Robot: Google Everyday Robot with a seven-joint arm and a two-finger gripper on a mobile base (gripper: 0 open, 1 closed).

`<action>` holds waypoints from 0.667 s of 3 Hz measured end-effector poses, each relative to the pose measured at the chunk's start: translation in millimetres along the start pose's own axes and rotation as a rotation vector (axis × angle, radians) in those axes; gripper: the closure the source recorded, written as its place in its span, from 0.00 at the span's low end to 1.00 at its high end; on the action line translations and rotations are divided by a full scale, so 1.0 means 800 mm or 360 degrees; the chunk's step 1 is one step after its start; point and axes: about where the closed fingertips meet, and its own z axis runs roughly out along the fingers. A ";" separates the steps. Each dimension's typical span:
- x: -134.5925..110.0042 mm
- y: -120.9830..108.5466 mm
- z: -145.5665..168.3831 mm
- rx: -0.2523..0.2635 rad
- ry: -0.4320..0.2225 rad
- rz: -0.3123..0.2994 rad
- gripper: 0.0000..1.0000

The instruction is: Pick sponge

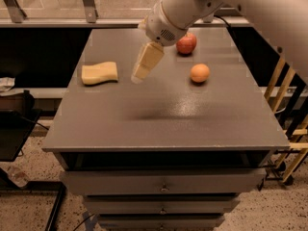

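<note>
The sponge [99, 73] is a pale yellow block with wavy long sides, lying flat on the left part of the grey table [163, 119]. My gripper [144, 66], with cream blocky fingers pointing down and left, hangs above the table just right of the sponge, apart from it. Nothing is in it. The white arm reaches in from the upper right.
A red apple [186, 44] sits at the back of the table, partly behind the arm. A round orange fruit [199, 73] lies right of centre. Drawers [163, 186] sit under the tabletop. Wooden frames [288, 129] stand at the right.
</note>
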 end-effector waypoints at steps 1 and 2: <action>-0.009 -0.025 0.049 -0.0023 -0.0008 0.0019 0.00; -0.020 -0.038 0.095 -0.0089 -0.0011 0.0020 0.00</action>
